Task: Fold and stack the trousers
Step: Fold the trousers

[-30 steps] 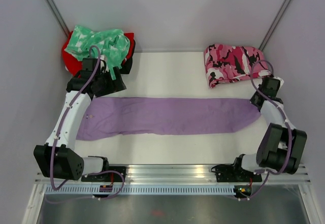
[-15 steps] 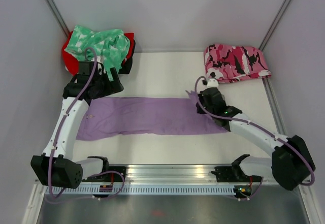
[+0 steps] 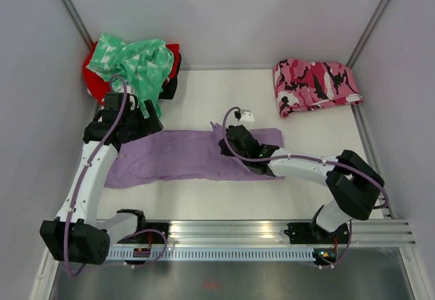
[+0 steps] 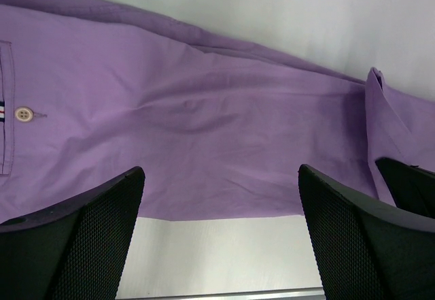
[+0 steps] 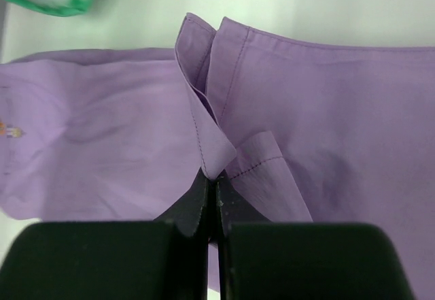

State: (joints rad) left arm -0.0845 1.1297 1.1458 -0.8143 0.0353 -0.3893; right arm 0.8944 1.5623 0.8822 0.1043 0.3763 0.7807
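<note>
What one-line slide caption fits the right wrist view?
Mid-fold: right end effector shut on the hem of the lilac trousers, leg end raised over the flat cloth below.

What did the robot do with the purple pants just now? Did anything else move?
The right fingers, pinched shut on the leg hem of the purple trousers, dragged it from the right end leftward to about the middle, folding the legs over. The left fingers stayed open above the waist end. The pink camouflage garment, the green garment and the red garment did not move.
</note>
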